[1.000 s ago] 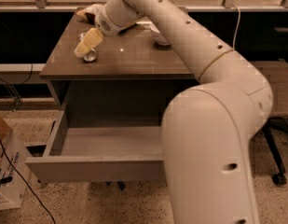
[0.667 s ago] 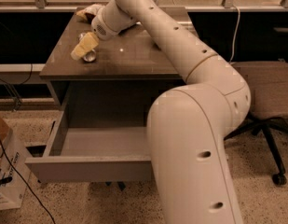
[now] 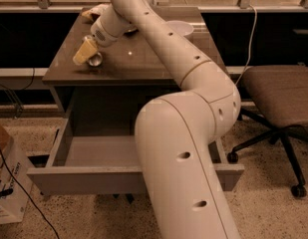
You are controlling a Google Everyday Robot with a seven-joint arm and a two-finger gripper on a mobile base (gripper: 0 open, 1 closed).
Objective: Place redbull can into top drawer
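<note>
The redbull can (image 3: 95,59) is a small shiny silver can on the left part of the dark tabletop (image 3: 138,59). My gripper (image 3: 85,52), with its pale yellow tip, is down at the can, touching or right beside it on its left. The arm reaches over the table from the lower right. The top drawer (image 3: 93,179) is pulled open under the table, grey and shallow. What shows of its inside is bare; the arm hides the right part.
A white bowl (image 3: 179,29) stands at the back right of the table. A crinkled snack bag (image 3: 95,10) lies at the back left. An office chair (image 3: 280,96) is to the right. A cardboard box (image 3: 6,178) and cables sit on the floor at left.
The arm's big lower link has swung left across the view, now covering the drawer's right half. The gripper has stayed at the can on the table's left side.
</note>
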